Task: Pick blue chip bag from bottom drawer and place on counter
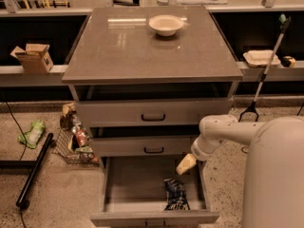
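The pale yellowish gripper [186, 164] at the end of the white arm [216, 136] hangs over the right side of the open bottom drawer [137, 182], a wide grey flat-bottomed box pulled out under the table's front edge. Whether its jaws are released or clenched cannot be told; they hold nothing that can be seen. The small crinkled dark blue chip bag [176, 194] with pale print lies on the drawer floor toward its front right, below the gripper and apart from it, the only thing in the drawer. The two grey drawers with black handles [153, 117] above are pushed in. On the glossy grey-brown square table [118, 51] topping the cabinet, a cream round bowl [166, 24] stands near the back edge, right of the middle. On the floor beyond the table's left edge, a wire basket [71, 146] holds several snack packets.
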